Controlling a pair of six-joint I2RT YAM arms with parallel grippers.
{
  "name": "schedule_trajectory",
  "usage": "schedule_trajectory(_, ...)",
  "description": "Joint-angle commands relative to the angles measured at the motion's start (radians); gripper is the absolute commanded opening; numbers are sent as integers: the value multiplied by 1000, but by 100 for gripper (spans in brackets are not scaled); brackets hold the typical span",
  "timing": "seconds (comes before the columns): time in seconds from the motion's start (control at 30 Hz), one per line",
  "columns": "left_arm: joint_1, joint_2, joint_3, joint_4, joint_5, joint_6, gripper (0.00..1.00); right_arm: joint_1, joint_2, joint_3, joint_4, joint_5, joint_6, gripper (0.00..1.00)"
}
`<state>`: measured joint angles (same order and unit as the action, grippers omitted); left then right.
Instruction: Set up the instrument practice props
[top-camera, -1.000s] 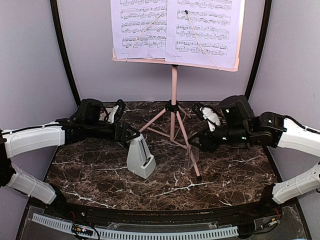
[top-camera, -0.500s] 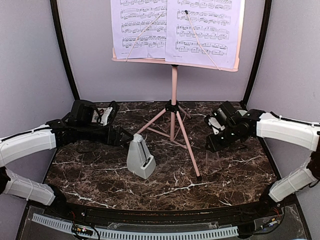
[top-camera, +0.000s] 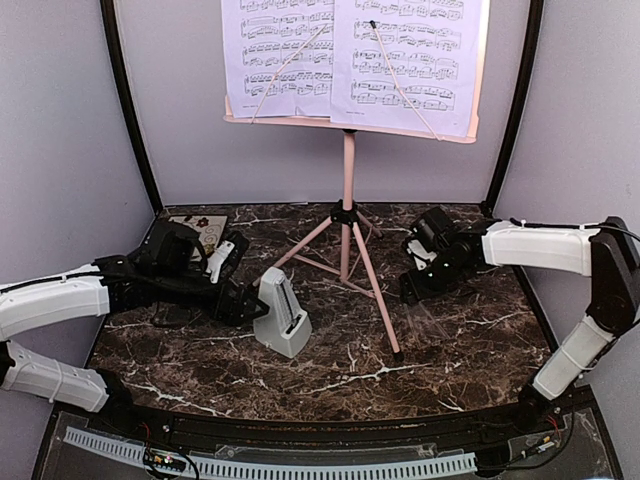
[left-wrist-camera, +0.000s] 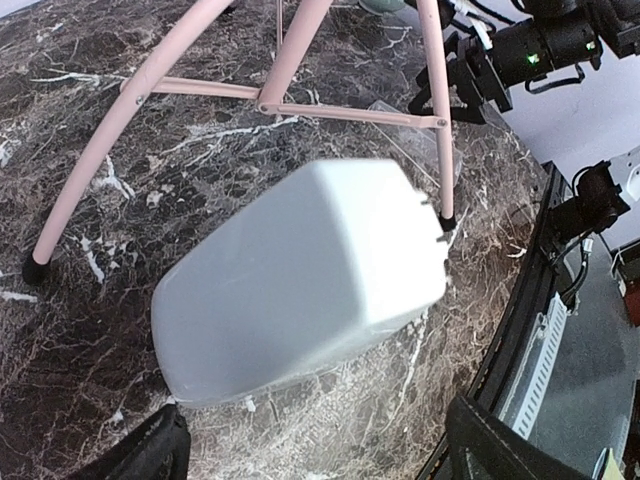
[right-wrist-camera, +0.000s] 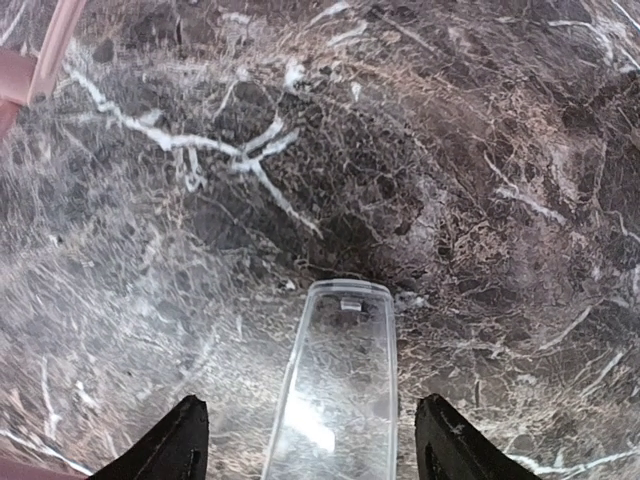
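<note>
The pink music stand (top-camera: 348, 170) stands at the back centre with white sheet-music pages (top-camera: 400, 60) on its plate. The light-grey pyramid metronome (top-camera: 281, 314) stands upright in front of the tripod, without its cover. My left gripper (top-camera: 238, 300) is open just left of it; in the left wrist view the metronome (left-wrist-camera: 300, 280) sits ahead of the spread fingers (left-wrist-camera: 160, 455), untouched. My right gripper (top-camera: 412, 291) is open right of the tripod. The clear cover (right-wrist-camera: 335, 390) lies on the table between its fingers (right-wrist-camera: 185, 440), touching neither; it shows faintly in the top view (top-camera: 427, 322).
A floral tile (top-camera: 200, 222) lies at the back left corner behind my left arm. The tripod legs (left-wrist-camera: 290, 60) spread between the two grippers, one foot (top-camera: 397, 352) close to the cover. Dark frame posts and lavender walls close the sides and back.
My right gripper carried the clear cover rightward away from the tripod leg and now stands open around it. My left gripper drew back from the metronome's top, lower and to its left.
</note>
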<state>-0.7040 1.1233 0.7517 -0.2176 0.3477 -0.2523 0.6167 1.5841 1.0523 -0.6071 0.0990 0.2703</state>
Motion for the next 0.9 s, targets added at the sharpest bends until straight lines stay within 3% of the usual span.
schedule_trajectory(0.0, -32, 21, -29, 16, -58, 32, 93, -4, -40, 25, 21, 5, 23, 76)
schedule_trajectory(0.33, -40, 122, -15, 69, -183, -9, 93, 0, -221, -28, 101, -65, 56, 77)
schedule_trajectory(0.6, -34, 124, -17, 77, -272, -4, 94, 44, -239, -40, 141, -95, 50, 77)
schedule_trajectory(0.87, 111, 107, -43, 15, -270, -71, 90, 129, -264, -33, 231, -154, -5, 75)
